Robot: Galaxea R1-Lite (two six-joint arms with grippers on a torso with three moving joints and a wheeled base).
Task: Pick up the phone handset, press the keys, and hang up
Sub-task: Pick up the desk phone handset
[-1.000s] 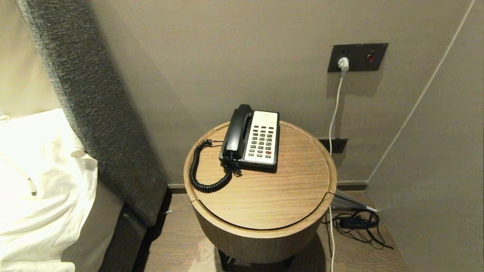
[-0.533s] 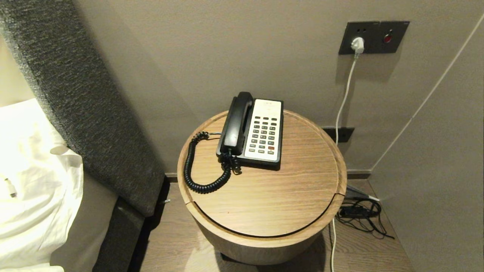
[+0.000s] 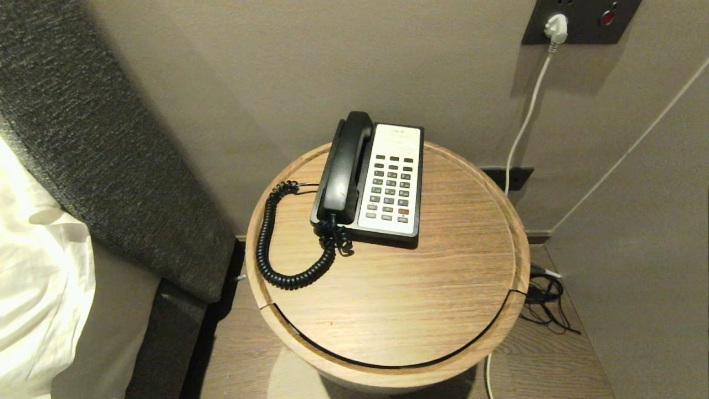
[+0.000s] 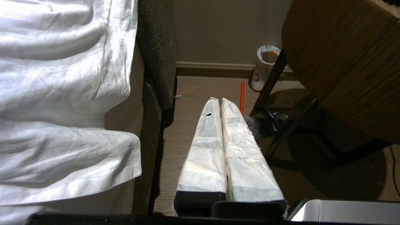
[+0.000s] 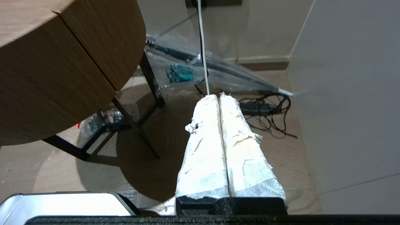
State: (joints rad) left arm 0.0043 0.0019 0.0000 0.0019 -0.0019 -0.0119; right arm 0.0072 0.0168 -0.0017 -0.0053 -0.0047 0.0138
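Both the left gripper (image 4: 217, 100) and right gripper (image 5: 218, 97) are hanging low beside the table (image 3: 388, 310), jaws pressed together, empty; farther back, the phone handset (image 3: 344, 169) is sitting cradled, its coiled cord (image 3: 277, 249) risking snagging

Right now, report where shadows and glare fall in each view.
Head view: the phone base casts a thin shadow on the round table. Left wrist view: white bedding glares. Right wrist view: the table's shadow darkens the floor.
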